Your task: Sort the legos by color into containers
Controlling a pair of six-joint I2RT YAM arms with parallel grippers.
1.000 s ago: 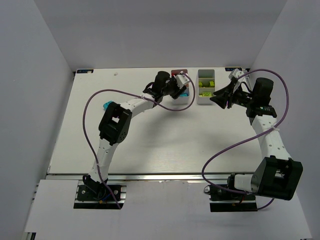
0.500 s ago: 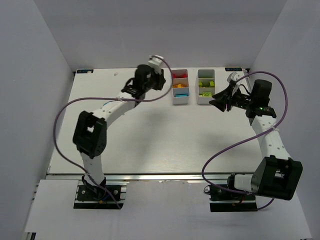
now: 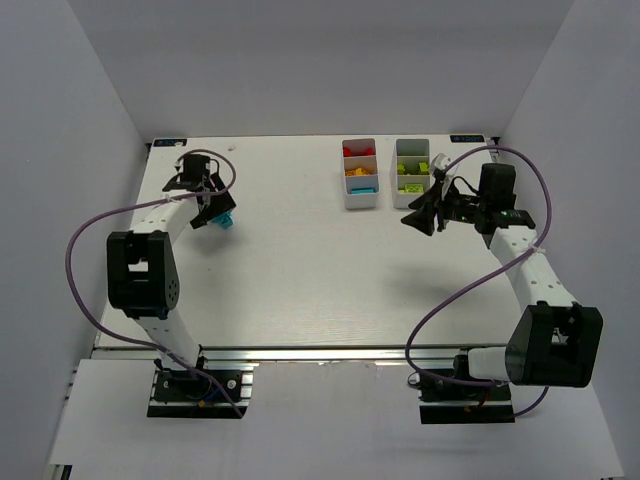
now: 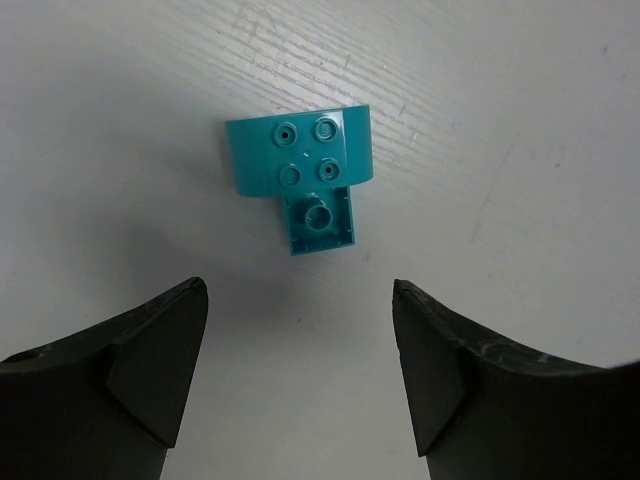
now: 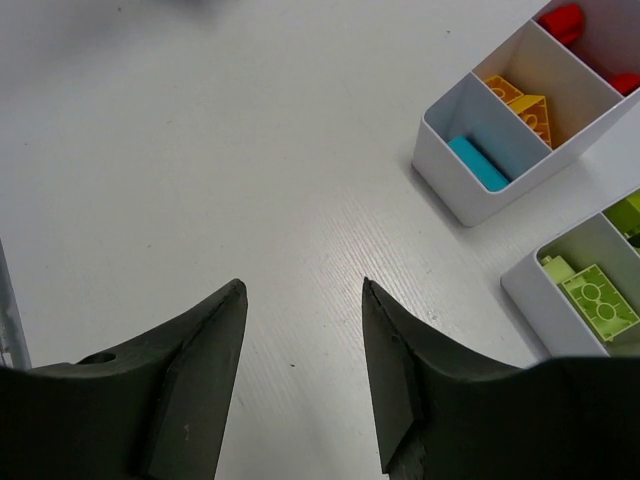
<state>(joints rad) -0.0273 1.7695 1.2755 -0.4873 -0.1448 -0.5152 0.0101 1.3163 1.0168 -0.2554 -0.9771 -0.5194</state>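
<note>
Swinging away from the bins, my left gripper (image 4: 300, 300) is now hovering far left, jaws spread, above a cyan brick (image 4: 300, 175) lying on the table (image 4: 520, 150). My right gripper (image 5: 303, 290) is hanging spread and empty near the white bins (image 5: 455, 195).

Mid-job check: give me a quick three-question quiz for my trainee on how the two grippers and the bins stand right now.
1. True or false: the left gripper is clamped on the teal lego.
2. In the left-hand bin, which colour lies in the compartment at the bottom end in the top view? A red, B orange, C cyan.
3. Fill in: the right gripper holds ____.
Key: 1 false, its jaws stand open and apart from the brick; 2 C; 3 nothing.
</note>
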